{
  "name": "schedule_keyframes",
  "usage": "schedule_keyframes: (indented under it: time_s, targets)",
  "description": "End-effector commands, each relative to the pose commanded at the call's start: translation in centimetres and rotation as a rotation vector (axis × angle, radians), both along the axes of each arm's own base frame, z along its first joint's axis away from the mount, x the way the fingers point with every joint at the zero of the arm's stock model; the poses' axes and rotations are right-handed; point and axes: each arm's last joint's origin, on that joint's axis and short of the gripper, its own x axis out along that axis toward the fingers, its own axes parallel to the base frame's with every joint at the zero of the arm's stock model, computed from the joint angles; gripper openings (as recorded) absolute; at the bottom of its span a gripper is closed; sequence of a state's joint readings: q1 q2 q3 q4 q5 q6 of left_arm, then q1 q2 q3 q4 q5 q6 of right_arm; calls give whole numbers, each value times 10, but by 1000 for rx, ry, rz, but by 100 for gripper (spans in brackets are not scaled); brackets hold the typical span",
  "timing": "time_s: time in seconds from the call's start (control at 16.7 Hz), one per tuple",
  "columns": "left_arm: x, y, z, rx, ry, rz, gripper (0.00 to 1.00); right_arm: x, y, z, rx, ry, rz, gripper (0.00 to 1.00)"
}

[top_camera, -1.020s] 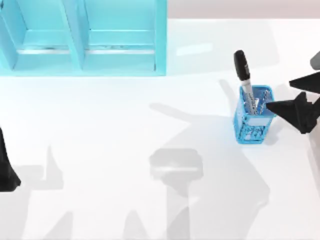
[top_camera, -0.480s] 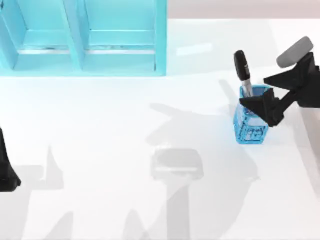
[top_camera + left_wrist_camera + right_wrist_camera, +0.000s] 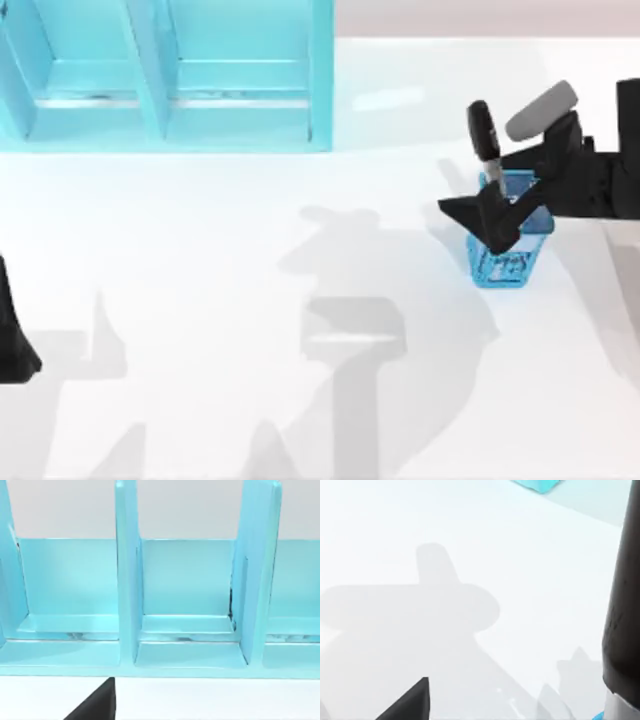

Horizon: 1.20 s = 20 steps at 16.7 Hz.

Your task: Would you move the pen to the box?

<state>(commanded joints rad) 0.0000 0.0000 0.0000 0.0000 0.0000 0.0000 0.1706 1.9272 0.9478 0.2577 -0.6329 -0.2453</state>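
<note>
Right gripper over the cup, fingers spread wide beside the pen, gripping nothing.

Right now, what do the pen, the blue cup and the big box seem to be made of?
The pen: glossy black cap, likely plastic; silver-grey barrel, metal or painted plastic. The blue cup: solid clear walls, likely glass or plastic, since the table shows through. The box: smooth, flat turquoise panels, probably painted board or plastic. The right gripper is at the cup.
</note>
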Motion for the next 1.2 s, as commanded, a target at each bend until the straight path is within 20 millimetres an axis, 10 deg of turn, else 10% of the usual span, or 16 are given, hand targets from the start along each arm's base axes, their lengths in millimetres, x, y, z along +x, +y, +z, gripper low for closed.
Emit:
schedule_keyframes:
  time_s: [0.78, 1.2]
  targets:
    - [0, 0, 0, 0, 0, 0, 100, 0, 0, 0, 0, 0, 0, 2]
    - [0, 0, 0, 0, 0, 0, 100, 0, 0, 0, 0, 0, 0, 0]
